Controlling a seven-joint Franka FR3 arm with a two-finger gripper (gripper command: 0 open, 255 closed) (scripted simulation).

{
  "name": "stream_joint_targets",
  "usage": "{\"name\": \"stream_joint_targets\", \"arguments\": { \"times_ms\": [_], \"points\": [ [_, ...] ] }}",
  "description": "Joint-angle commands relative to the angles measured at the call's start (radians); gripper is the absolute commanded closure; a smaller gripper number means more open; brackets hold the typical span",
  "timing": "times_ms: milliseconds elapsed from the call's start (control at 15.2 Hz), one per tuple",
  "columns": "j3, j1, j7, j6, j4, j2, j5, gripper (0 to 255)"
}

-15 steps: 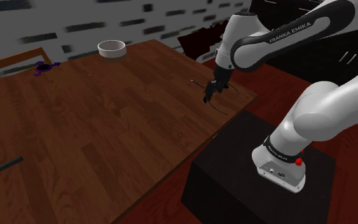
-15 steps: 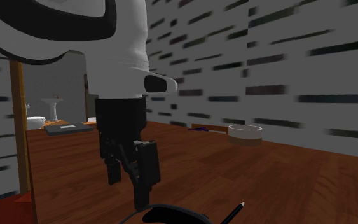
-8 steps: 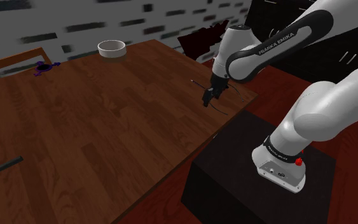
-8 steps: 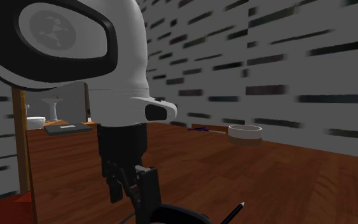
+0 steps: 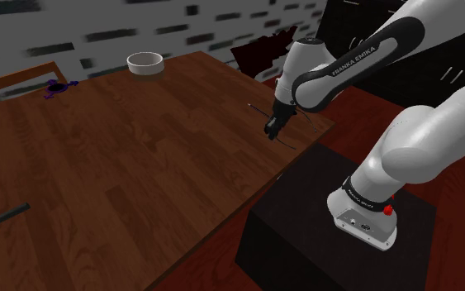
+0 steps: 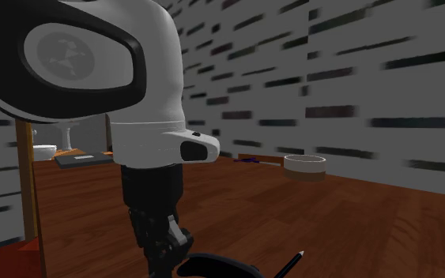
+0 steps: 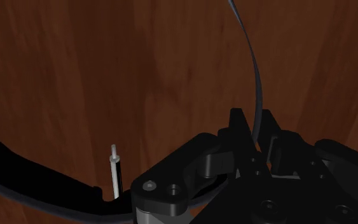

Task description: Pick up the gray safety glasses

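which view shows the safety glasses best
The wrist view: the safety glasses appear close up, their thin curved temple arm clasped in the gripper. The shoulder view shows them as thin dark lines near the corner of the table; the second exterior view catches a dark rim at its bottom edge.

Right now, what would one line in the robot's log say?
gripper: low at dark glasses, near table corner | glasses: on table | lifted: not yet

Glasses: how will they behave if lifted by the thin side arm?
Probably light: the glasses are a thin dark frame. The side arm at the gripper is a slim curved strip, so it may flex and let the frame swing. It looks smooth, so it might slip.
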Motion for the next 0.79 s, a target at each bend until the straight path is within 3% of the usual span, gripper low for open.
{"name": "stream_joint_targets", "arguments": {
  "times_ms": [0,264,726],
  "points": [
    [0.0,0.0,0.0,0.0,0.0,0.0,0.0,255],
    [0.0,0.0,0.0,0.002,0.0,0.002,0.0,255],
    [0.003,-0.004,0.007,-0.141,0.033,-0.108,-0.006,255]
  ]
}}
